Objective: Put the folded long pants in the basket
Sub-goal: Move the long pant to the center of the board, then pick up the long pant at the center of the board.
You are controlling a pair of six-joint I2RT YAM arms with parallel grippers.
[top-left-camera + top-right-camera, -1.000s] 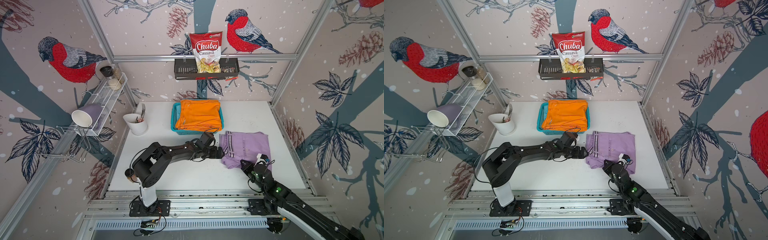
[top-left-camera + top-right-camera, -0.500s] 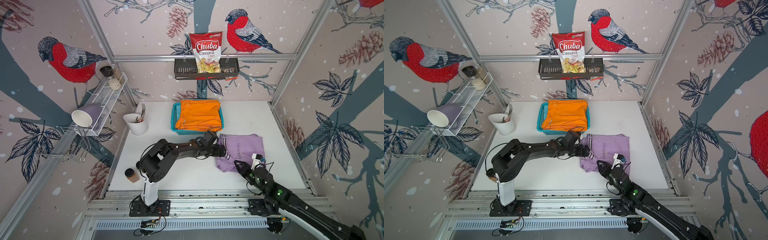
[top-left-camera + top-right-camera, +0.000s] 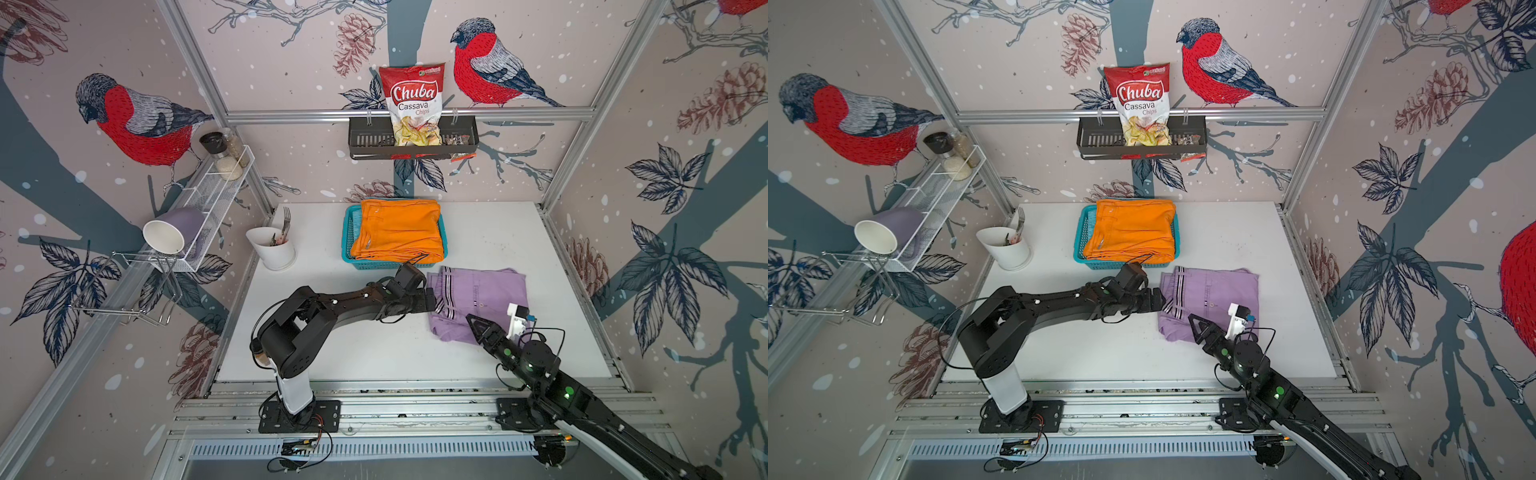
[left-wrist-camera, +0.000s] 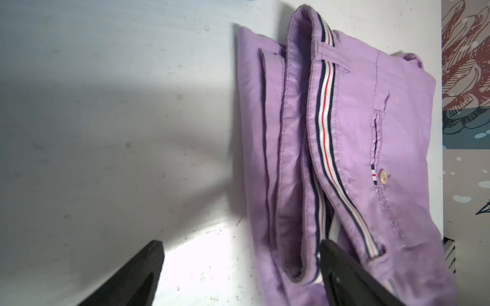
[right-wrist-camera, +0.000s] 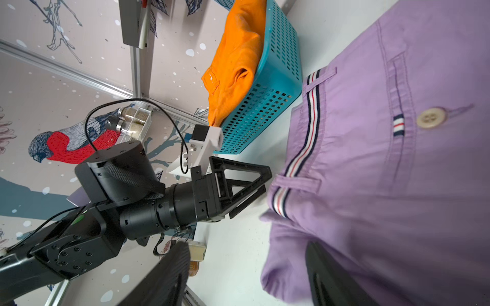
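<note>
While the orange pants (image 3: 399,228) fill the basket (image 3: 347,245), the lilac pants (image 3: 482,299) lie folded on the table (image 3: 374,345) just in front of it, toward the right arm's side. The left gripper (image 3: 432,300) sits at their striped waistband, its claw apart. The right gripper (image 5: 246,249) – fingers spread too – is over the bundle's edge farthest from the basket.

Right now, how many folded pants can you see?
2. Orange pants lie on top in the basket; lilac pants lie on the table near it. More may be hidden under the orange pair.
</note>
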